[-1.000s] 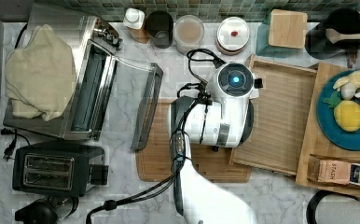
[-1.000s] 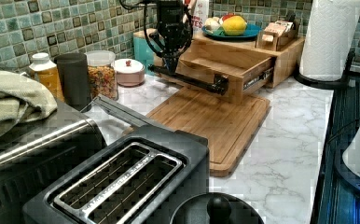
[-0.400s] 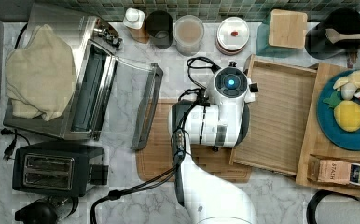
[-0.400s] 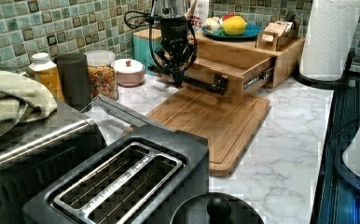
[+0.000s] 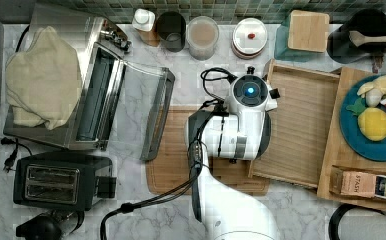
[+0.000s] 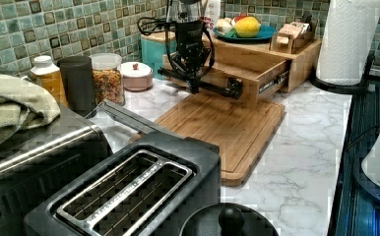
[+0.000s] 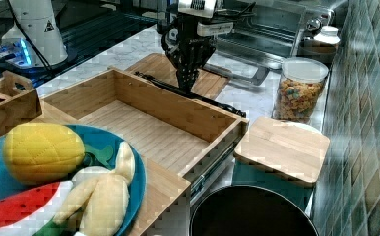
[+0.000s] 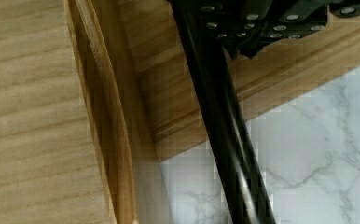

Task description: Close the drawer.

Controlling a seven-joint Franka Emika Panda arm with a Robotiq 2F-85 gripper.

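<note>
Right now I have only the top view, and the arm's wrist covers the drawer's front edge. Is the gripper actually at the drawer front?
Observer: Yes. In the left view the gripper points straight down at the black bar handle that runs across the front of the drawer.
Operator: Is the drawer pulled right out of the stand, or is it on its runners?
Observer: It is on its runners. The left view shows a metal slide rail exposed along the drawer's side, leading back into the wooden stand.
Operator: Where along the handle is the gripper?
Observer: In the right view it meets the bar near its middle.
</note>
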